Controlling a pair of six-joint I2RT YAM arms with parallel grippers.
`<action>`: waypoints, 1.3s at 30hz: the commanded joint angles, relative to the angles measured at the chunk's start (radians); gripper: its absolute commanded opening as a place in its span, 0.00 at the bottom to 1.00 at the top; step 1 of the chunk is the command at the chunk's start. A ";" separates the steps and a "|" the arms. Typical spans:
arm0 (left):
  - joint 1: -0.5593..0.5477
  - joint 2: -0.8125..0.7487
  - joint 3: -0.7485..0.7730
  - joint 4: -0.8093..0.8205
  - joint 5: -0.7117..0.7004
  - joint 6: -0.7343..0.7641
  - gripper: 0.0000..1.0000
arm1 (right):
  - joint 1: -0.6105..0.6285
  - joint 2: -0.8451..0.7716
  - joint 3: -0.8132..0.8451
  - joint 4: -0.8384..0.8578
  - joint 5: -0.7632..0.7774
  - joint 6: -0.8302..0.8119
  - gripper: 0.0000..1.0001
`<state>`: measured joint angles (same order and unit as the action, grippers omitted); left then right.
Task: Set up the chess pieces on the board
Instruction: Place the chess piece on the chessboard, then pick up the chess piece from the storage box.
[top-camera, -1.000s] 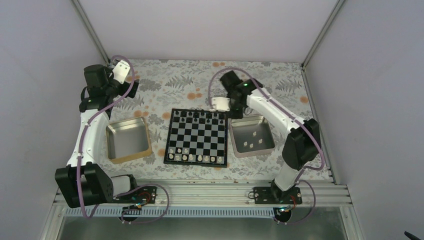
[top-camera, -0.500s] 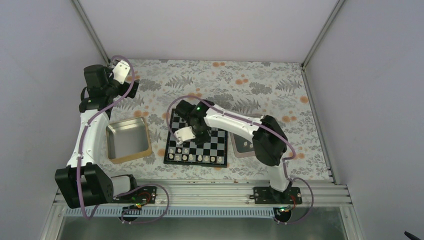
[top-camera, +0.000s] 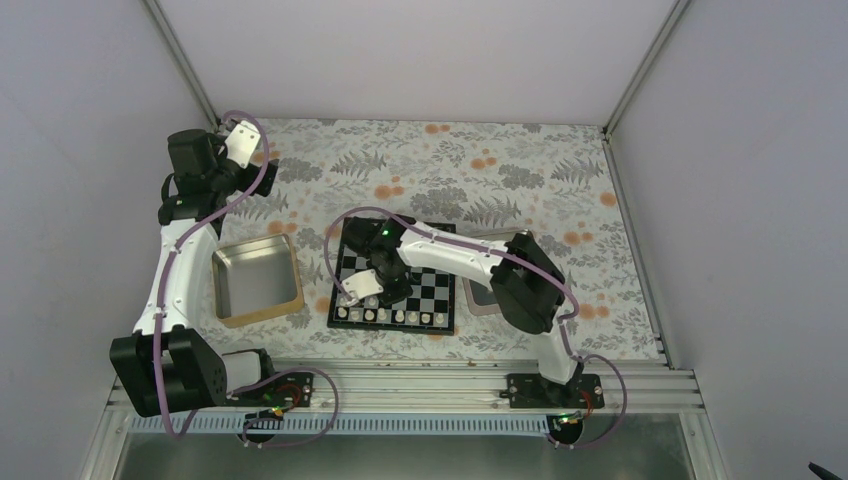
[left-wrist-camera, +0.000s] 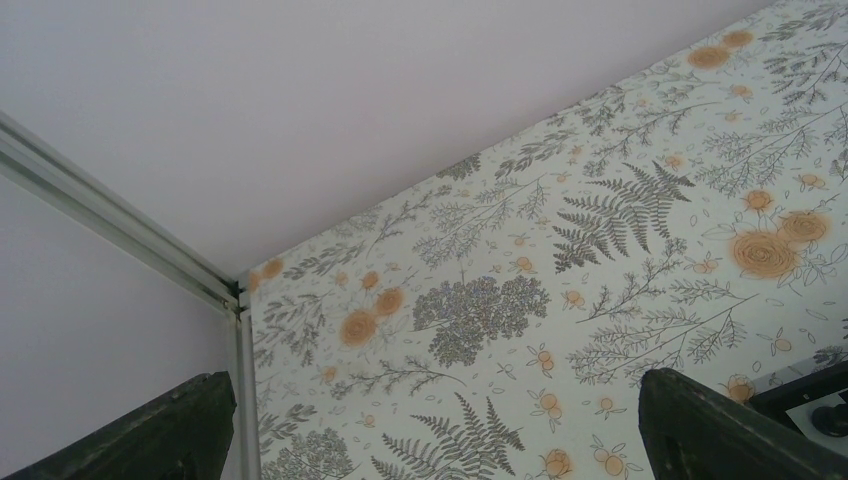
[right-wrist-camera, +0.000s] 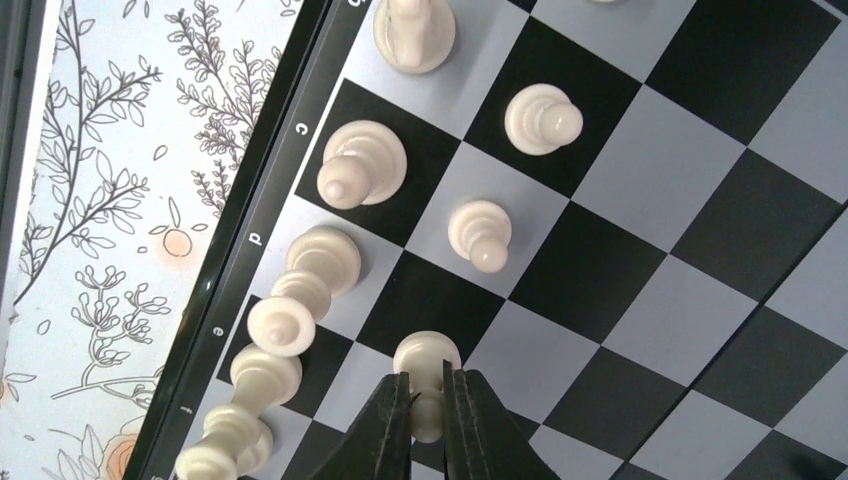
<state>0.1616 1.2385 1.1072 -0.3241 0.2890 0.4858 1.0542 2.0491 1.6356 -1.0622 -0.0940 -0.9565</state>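
Observation:
The black-and-silver chessboard (top-camera: 421, 288) lies mid-table, with white pieces along its near row (top-camera: 400, 317) and black pieces along its far row. My right gripper (top-camera: 372, 292) reaches over the board's near-left part. In the right wrist view it (right-wrist-camera: 428, 392) is shut on a white pawn (right-wrist-camera: 427, 362), held at a square in the second row. Beside it stand two white pawns (right-wrist-camera: 480, 234) and larger white pieces (right-wrist-camera: 360, 164) on the back row by the board rim (right-wrist-camera: 262, 222). My left gripper (left-wrist-camera: 440, 440) is open and empty, raised at the far left over the patterned cloth.
A gold-rimmed metal tray (top-camera: 257, 281) lies left of the board. A silver tray (top-camera: 478, 295) lies right of it, mostly hidden under my right arm. Enclosure walls stand on three sides, and an aluminium rail (top-camera: 400, 385) runs along the near edge.
My right arm has swung from the board's far-right corner across to its near-left part and come down. My left arm has not moved.

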 joint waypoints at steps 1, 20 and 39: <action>0.006 -0.001 0.011 0.013 0.012 -0.002 1.00 | 0.013 0.017 -0.018 0.029 -0.030 0.000 0.08; 0.006 -0.006 0.011 0.015 0.014 0.000 1.00 | 0.010 0.020 -0.030 0.039 -0.029 -0.003 0.21; 0.006 -0.004 0.018 0.011 0.013 -0.002 1.00 | -0.496 -0.496 -0.191 -0.018 0.071 -0.032 0.36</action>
<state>0.1616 1.2385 1.1069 -0.3241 0.2890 0.4858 0.7288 1.6676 1.5475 -1.0538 -0.0536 -0.9497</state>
